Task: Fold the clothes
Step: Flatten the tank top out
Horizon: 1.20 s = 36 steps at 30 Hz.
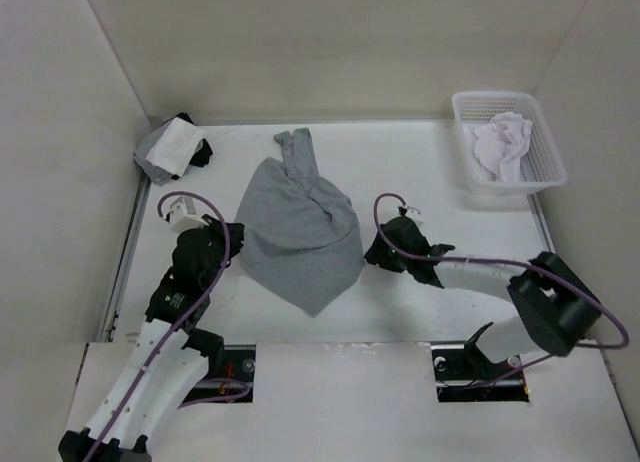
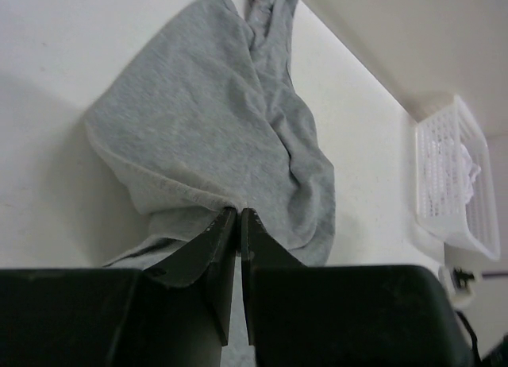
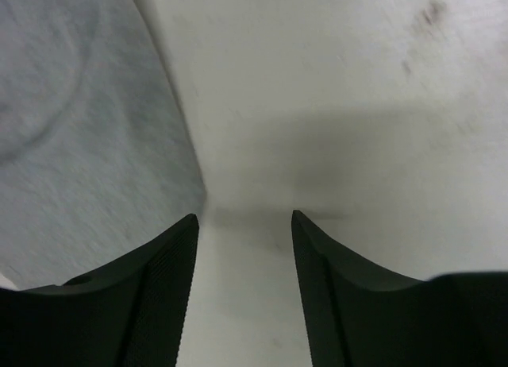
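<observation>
The T-shirt is blurred and cropped at the right wrist view's left edge. The left gripper hides its near hem, and the basket is near the left wrist view's right edge. The heap in the far-left corner of the table is small but clear in the top external view.

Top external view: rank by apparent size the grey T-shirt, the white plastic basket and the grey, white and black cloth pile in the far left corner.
1. crumpled grey fabric T-shirt, clearly largest.
2. white plastic mesh basket.
3. grey, white and black cloth pile, smallest, far behind the basket.
</observation>
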Each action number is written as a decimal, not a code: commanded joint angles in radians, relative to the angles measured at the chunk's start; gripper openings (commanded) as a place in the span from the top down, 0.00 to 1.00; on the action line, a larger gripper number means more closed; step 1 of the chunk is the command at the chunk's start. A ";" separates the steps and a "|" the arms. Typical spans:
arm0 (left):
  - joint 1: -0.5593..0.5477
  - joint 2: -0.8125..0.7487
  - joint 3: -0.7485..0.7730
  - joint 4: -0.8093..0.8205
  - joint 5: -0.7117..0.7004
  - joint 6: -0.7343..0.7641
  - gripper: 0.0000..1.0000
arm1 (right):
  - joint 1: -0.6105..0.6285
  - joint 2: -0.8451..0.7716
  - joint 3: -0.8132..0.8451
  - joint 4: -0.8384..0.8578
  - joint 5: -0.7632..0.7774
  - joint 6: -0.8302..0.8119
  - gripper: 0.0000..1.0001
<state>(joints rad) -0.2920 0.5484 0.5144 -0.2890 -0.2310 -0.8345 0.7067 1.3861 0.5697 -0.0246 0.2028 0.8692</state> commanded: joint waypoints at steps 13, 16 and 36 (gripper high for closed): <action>-0.080 0.062 0.091 0.188 -0.042 0.000 0.96 | -0.014 -0.043 0.116 0.173 -0.070 -0.010 1.00; -0.062 0.050 0.095 0.191 -0.059 0.009 0.96 | 0.101 -0.331 0.124 -0.091 0.004 -0.029 0.99; 0.007 0.091 -0.013 0.218 -0.060 -0.003 0.96 | -0.247 0.352 0.647 -0.012 -0.131 -0.240 0.74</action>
<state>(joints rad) -0.2943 0.6716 0.5198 -0.1089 -0.2813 -0.8406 0.4561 1.7962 1.1572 -0.0925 0.0624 0.6735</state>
